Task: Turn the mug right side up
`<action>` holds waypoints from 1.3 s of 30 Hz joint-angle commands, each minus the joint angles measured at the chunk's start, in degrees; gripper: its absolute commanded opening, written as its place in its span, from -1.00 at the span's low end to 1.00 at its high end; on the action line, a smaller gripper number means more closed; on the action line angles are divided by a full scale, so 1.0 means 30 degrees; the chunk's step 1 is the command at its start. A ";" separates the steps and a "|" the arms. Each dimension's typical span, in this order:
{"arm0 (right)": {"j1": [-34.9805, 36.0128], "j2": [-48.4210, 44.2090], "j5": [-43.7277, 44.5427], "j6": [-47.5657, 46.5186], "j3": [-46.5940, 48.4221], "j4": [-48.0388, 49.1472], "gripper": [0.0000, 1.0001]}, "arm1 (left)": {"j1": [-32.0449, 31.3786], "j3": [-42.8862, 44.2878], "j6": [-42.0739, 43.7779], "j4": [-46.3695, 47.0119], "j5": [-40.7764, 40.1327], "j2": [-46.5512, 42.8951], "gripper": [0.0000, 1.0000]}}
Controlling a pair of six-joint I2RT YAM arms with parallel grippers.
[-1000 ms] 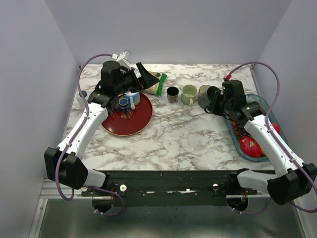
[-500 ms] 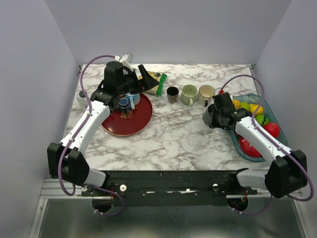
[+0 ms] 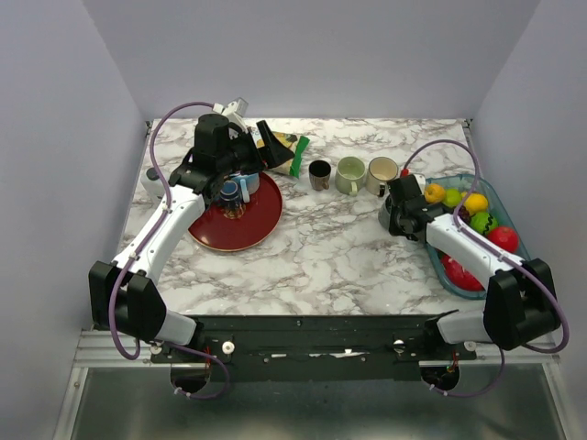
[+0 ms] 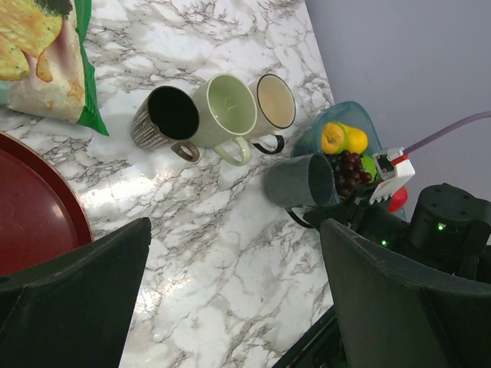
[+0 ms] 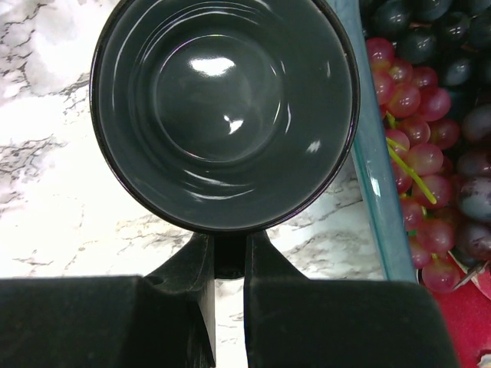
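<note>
The dark grey mug (image 5: 226,107) fills the right wrist view, its mouth facing that camera. My right gripper (image 5: 229,253) is shut on its handle, below the rim. In the top view the right gripper (image 3: 396,206) holds the mug (image 3: 385,218) low over the table, just left of the teal tray. The left wrist view shows the mug (image 4: 295,180) tilted, with its mouth towards the right arm. My left gripper (image 4: 230,307) is wide open and empty; in the top view it (image 3: 243,170) hovers over the far edge of the red plate.
Three upright mugs stand in a row at the back: brown (image 3: 319,174), green (image 3: 349,174), cream (image 3: 380,174). A red plate (image 3: 261,225) holds a small blue item (image 3: 229,191). A chips bag (image 3: 284,151) lies behind it. The teal fruit tray (image 5: 376,199) with grapes (image 5: 430,153) sits right.
My right arm has come down and slightly nearer the front with the mug, from higher up by the tray's far left corner to low beside the tray. The left arm has barely shifted.
</note>
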 commanded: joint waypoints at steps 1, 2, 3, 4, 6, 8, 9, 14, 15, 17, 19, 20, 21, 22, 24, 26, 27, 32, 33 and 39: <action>0.0017 0.0556 0.1454 -0.0256 0.0003 0.1739 -0.99 | 0.0081 -0.0246 0.0484 -0.0575 -0.0680 0.0023 0.98; 0.0017 0.0645 0.1367 -0.0256 0.0033 0.1710 -0.99 | 0.0081 -0.0246 0.0513 -0.0692 -0.0768 0.0023 0.98; 0.0017 0.0733 0.1279 -0.0198 0.0062 0.1681 -0.99 | 0.0081 -0.0188 0.0542 -0.0780 -0.1088 0.0023 0.98; 0.0017 0.0821 0.1017 -0.0255 0.0120 0.1623 -0.99 | 0.0081 -0.0187 0.0601 -0.1013 -0.1207 0.0052 0.98; 0.0017 0.1114 0.1014 -0.0198 0.0179 0.1418 -0.95 | 0.0081 -0.0158 0.0748 -0.1307 -0.1587 0.0053 0.98; -0.0012 0.1435 0.1102 -0.0227 0.0296 0.1155 -0.82 | 0.0081 -0.0158 0.0864 -0.1747 -0.2232 0.0111 0.98; 0.0017 0.1553 0.1102 -0.0227 0.0355 0.1066 -0.68 | 0.0081 -0.0158 0.0923 -0.1922 -0.2437 0.0111 0.98; 0.0046 0.1993 0.1044 -0.0110 0.0618 0.0627 -0.11 | 0.0081 -0.0362 0.1274 -0.2831 -0.4016 0.0199 0.98; 0.0018 0.1878 0.0957 -0.0081 0.0648 0.0626 0.16 | 0.0081 -0.0479 0.1333 -0.3035 -0.4311 0.0199 0.98; 0.0017 0.1585 0.0372 -0.0109 0.0735 0.0481 0.37 | 0.0081 -0.0539 0.1597 -0.3737 -0.5274 0.0199 0.98; -0.0012 0.1089 -0.0271 0.0006 0.1173 0.0189 0.59 | 0.0081 -0.0597 0.1714 -0.4729 -0.6183 0.0199 0.98; 0.0017 0.0969 -0.0449 0.0095 0.1407 -0.0394 0.64 | 0.0081 -0.0568 0.1744 -0.5142 -0.6711 0.0199 0.98; 0.0017 0.0794 -0.0596 0.0212 0.1700 -0.0718 0.69 | 0.0081 -0.0626 0.1744 -0.5523 -0.7789 0.0199 0.97; 0.0017 0.0502 -0.0974 0.0445 0.2457 -0.1041 0.78 | 0.0081 -0.0627 0.1715 -0.6281 -0.8438 0.0199 0.98; 0.0017 0.0208 -0.1444 0.0622 0.3251 -0.1804 0.87 | 0.0081 -0.0801 0.1597 -0.6960 -0.9697 0.0286 0.98; 0.0017 -0.0026 -0.2206 0.0827 0.4452 -0.2330 0.93 | 0.0081 -0.0890 0.1539 -0.7809 -1.0520 0.0549 0.98; 0.0046 -0.0057 -0.2498 0.0857 0.4805 -0.2507 0.95 | 0.0081 -0.0948 0.1423 -0.8131 -1.0902 0.0696 0.98; 0.0017 -0.0379 -0.4462 0.1033 0.6710 -0.2686 0.95 | 0.0081 -0.0862 0.1599 -0.8575 -1.2398 0.2218 0.98; -0.0012 -0.0524 -0.4696 0.1091 0.6800 -0.2569 0.95 | 0.0081 -0.0716 0.1539 -0.8458 -1.2574 0.2453 0.96; 0.0017 -0.0673 -0.5695 0.1648 0.6830 -0.2040 0.89 | 0.0081 -0.1183 0.0896 -0.4593 -1.1199 0.3772 0.63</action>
